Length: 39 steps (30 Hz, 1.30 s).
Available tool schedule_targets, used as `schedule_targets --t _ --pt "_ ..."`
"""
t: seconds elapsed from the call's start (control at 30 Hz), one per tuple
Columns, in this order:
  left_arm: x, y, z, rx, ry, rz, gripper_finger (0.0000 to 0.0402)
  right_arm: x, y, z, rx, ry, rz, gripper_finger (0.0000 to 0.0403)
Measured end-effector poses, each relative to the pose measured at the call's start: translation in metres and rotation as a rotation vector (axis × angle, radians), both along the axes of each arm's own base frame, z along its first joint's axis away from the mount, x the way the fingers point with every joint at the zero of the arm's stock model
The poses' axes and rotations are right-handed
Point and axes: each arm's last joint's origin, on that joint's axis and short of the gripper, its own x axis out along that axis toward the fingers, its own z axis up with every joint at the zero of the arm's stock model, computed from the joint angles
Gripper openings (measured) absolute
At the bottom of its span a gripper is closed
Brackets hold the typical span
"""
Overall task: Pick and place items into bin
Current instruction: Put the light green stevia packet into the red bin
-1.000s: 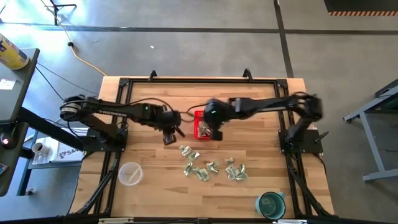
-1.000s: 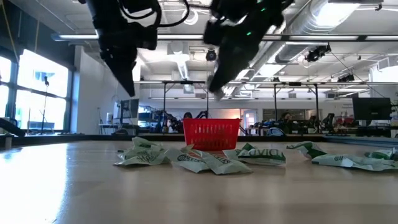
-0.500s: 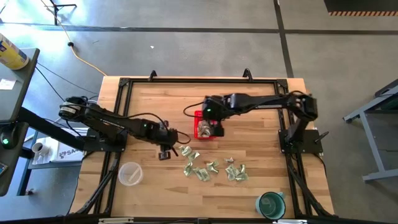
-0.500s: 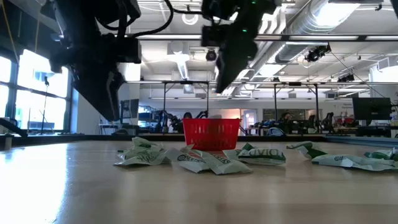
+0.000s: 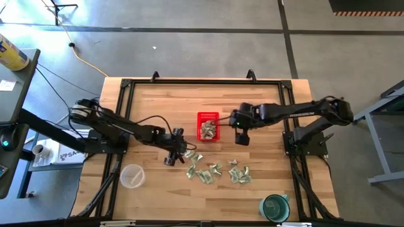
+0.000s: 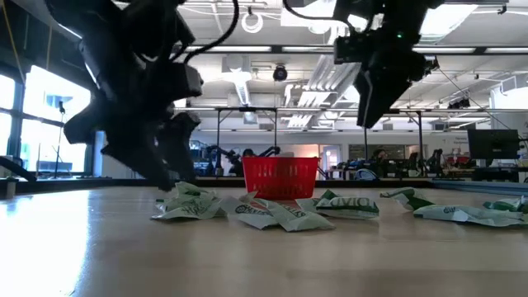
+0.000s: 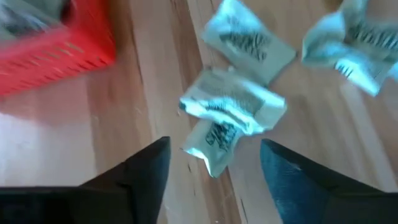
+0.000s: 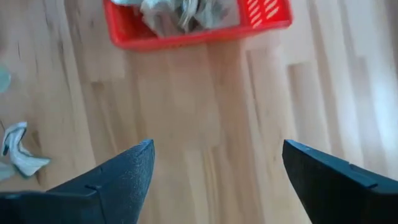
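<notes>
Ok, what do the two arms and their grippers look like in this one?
Both arms are dark, slim and jointed, with black cables looping alongside. The left gripper and right gripper each end in two flat, dark, tapering fingers. No markings are readable.

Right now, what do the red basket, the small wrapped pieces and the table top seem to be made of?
Red basket: probably plastic, evenly bright red, with moulded slots in its sides.
Wrapped pieces: thin plastic or foil film, it seems; they are creased, wrinkled and printed green on white.
Table top: wood, likely butcher-block, with pale planks, visible grain and a smooth, slightly glossy finish.
</notes>
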Motion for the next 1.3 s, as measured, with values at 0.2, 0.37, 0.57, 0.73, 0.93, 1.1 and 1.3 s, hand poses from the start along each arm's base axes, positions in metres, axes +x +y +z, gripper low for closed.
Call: schedule_targets --t 0.2,0.37,0.57,0.73,0.93,1.1,1.3 --pt "0.006 0.013 -0.012 -0.075 0.033 0.008 0.0305 -0.002 0.010 -0.010 0.017 -0.001 -0.004 0.0344" --pt "0.009 0.028 -0.017 -0.152 0.046 0.001 0.0254 -0.003 0.012 -0.013 0.016 0.004 0.002 0.0344" --pt "0.011 0.038 -0.017 -0.133 0.018 -0.010 0.0120 -0.003 0.011 -0.013 -0.019 0.008 -0.011 0.0344" --pt "0.012 0.045 -0.016 -0.132 0.018 0.011 0.0021 -0.004 0.010 -0.013 -0.029 0.013 -0.016 0.0344" --pt "0.021 0.048 0.004 -0.083 0.051 0.072 0.0029 -0.005 0.010 -0.014 -0.038 0.026 -0.027 0.0343" --pt "0.032 0.054 0.036 0.011 0.097 0.068 0.0021 -0.006 0.009 -0.014 -0.066 0.030 -0.037 0.0338" --pt "0.041 0.067 0.077 0.275 0.179 0.068 0.0021 -0.008 0.008 -0.014 -0.089 0.051 -0.060 0.0335"
